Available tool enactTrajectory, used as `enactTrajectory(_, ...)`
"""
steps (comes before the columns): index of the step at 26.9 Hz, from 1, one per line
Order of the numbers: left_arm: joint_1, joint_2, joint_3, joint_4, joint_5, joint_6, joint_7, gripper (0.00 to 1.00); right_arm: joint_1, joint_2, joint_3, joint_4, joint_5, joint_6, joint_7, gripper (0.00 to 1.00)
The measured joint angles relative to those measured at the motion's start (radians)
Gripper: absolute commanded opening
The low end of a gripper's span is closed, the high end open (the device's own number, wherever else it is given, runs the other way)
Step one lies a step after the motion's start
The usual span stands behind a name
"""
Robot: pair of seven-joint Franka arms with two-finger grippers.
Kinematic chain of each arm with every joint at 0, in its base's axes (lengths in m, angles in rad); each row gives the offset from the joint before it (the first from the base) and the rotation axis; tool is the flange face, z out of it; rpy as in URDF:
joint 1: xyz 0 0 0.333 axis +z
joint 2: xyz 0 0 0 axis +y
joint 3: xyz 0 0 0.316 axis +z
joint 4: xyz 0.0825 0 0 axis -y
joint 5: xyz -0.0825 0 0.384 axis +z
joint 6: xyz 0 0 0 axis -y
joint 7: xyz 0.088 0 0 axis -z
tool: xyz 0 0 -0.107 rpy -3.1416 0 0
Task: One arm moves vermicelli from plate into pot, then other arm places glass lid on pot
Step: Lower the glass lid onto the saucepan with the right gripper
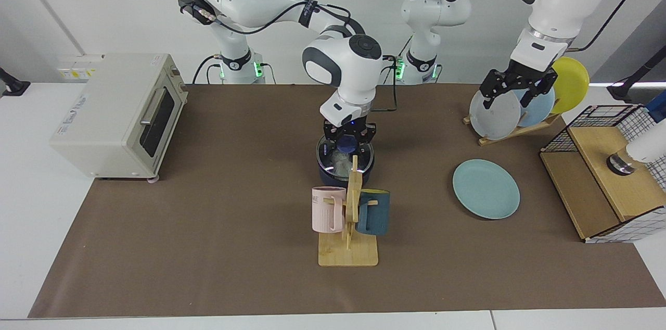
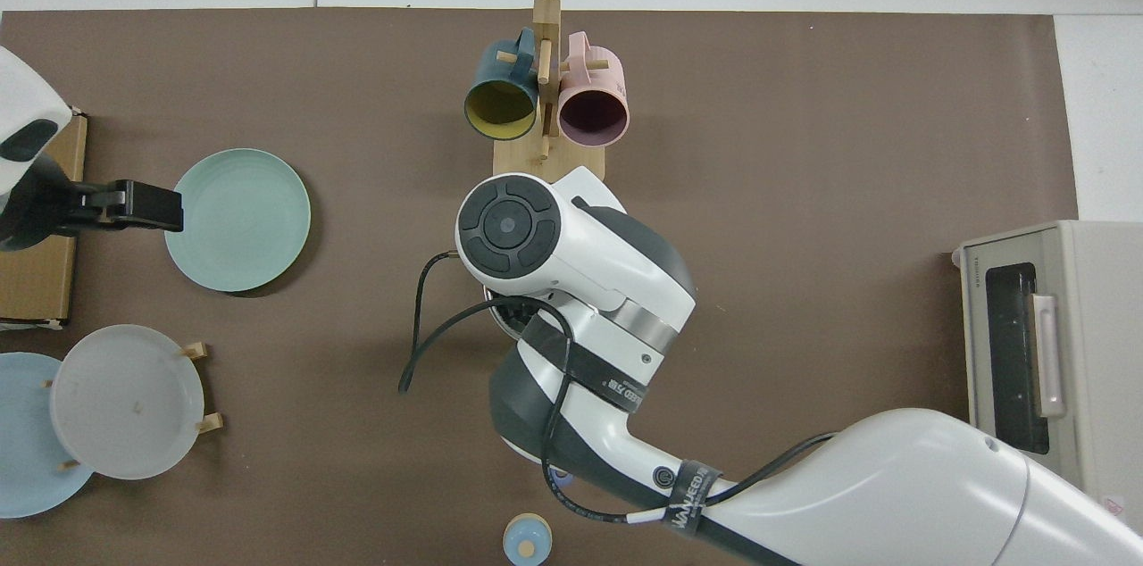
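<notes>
The pot [image 1: 333, 176], small and dark navy, stands mid-table just behind the mug tree. The glass lid [image 1: 333, 158] lies across its rim. Through the glass the white vermicelli [image 1: 341, 166] shows inside the pot. My right gripper [image 1: 346, 143] reaches down from above, shut on the lid's blue knob. In the top view the right arm's wrist [image 2: 513, 227] hides pot and lid. The teal plate [image 1: 486, 188] [image 2: 238, 220] lies bare on the mat. My left gripper [image 1: 512, 96] [image 2: 147, 204] hangs open and holds nothing, raised in front of the plate rack.
A wooden mug tree [image 1: 349, 215] with a pink and a dark blue mug stands right in front of the pot. A toaster oven [image 1: 119, 114] sits at one end. At the other end are a rack of plates [image 1: 494, 114] and a wire-sided wooden box [image 1: 609, 174].
</notes>
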Motion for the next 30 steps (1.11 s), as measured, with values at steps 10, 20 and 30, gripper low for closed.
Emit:
enactTrajectory(10,0.000,0.000,0.000,0.000,0.000,0.000,0.000,1.00,-0.006,-0.007,0.002,-0.015,0.000,0.044,0.016,0.00)
enactTrajectory(20,0.000,0.000,0.000,0.000,0.000,0.000,0.000,1.00,-0.009,-0.009,0.002,-0.020,0.000,0.069,0.022,0.00)
enactTrajectory(30,0.000,0.000,0.000,0.000,0.000,0.000,0.000,1.00,-0.029,-0.010,0.008,-0.038,0.000,0.072,0.022,0.00)
